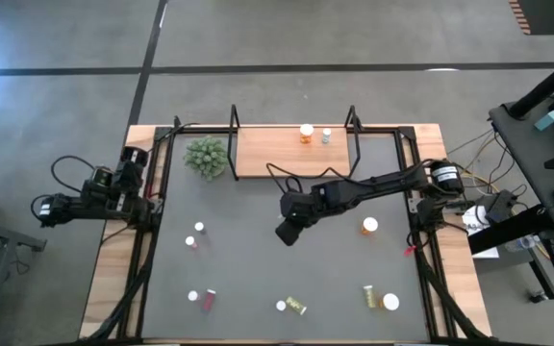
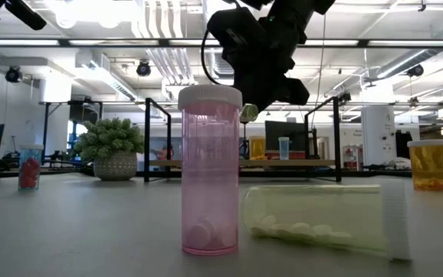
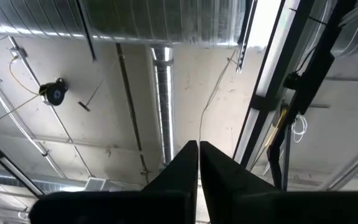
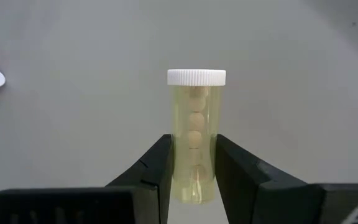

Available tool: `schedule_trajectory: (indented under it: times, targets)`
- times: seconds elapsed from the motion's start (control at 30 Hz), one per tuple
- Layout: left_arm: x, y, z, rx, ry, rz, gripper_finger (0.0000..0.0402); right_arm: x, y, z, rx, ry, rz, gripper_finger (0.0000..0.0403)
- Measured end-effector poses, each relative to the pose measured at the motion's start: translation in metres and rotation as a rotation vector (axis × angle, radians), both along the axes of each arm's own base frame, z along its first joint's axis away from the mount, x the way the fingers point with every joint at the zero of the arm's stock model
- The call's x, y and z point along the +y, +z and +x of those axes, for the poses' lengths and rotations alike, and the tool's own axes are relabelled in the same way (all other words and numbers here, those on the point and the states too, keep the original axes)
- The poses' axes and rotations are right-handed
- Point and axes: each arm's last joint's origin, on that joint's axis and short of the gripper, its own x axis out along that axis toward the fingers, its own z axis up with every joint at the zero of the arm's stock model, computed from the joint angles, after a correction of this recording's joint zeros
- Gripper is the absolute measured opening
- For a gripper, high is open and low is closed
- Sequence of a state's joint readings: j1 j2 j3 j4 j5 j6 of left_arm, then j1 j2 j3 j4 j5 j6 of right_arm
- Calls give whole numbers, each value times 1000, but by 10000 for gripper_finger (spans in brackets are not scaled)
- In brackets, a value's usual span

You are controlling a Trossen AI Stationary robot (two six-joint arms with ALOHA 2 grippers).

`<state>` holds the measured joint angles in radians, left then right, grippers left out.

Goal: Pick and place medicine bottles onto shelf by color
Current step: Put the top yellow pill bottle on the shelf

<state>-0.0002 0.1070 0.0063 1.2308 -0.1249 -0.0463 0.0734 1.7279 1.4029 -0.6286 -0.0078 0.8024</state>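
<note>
Twelve small cylindrical plastic medicine bottles with white caps (image 1: 370, 226) show in all. By colour, there is a yellow-green bottle (image 4: 194, 137) and two more like it, which makes three. There are also two orange bottles (image 1: 306, 134), three red or pink bottles (image 2: 210, 177) and one pale bottle (image 1: 326, 136). The remaining three show only white caps (image 1: 390, 302) from above, so their colours cannot be told. The total may be off by one, since the bottles are tiny.

There is one flat light-brown wooden shelf with black metal uprights (image 1: 267, 154). There is also one small spiky green plant (image 1: 206, 156), one large dark grey mat (image 1: 258, 269) and two dark robot arms (image 1: 373, 185).
</note>
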Motion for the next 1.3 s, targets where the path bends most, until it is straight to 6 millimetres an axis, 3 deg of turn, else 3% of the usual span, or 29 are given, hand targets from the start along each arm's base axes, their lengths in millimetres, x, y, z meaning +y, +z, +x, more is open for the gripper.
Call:
schedule_trajectory:
  times: [0.37, 0.67, 1.3]
  targets:
    - [0, 1, -3, -38, -5, -3, 0, 0, 1, 1, -15, -1, 1, 92]
    - [-2, 2, -3, -50, -164, -15, 0, 0, 1, 1, -14, 1, -1, 93]
    - [-2, 3, -6, -80, -141, -3, 0, 0, 0, 1, -14, -4, -7, 93]
